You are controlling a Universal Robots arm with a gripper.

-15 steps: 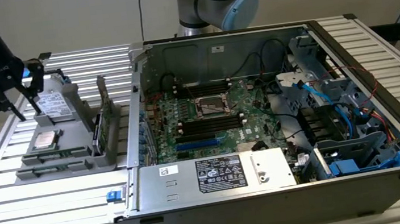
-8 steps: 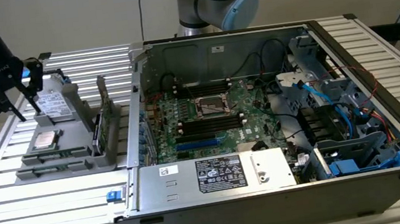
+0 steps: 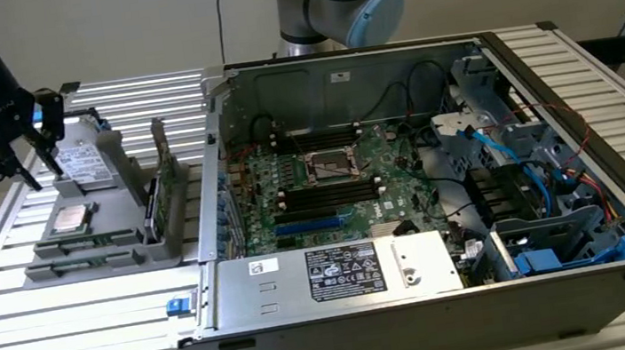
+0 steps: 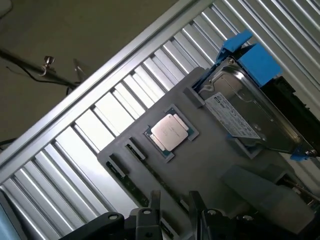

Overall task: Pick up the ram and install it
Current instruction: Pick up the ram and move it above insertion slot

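The ram (image 3: 82, 245) is a thin green stick lying in a slot along the near edge of the grey holder block (image 3: 120, 257), at the exterior view's left. In the wrist view the ram (image 4: 131, 184) runs along the block's edge, partly hidden behind the fingertips (image 4: 155, 200). My gripper (image 3: 14, 171) hangs above the near part of the block, over the ram slots. It is open with nothing between its fingers, as the wrist view of the gripper (image 4: 175, 212) confirms.
The block also holds a silver processor chip (image 4: 170, 131), a hard drive (image 4: 245, 117) in a blue bracket, and an upright green card (image 3: 164, 171). An open computer case (image 3: 213, 241) with its motherboard (image 3: 332, 186) and dark memory slots stands at the exterior view's right.
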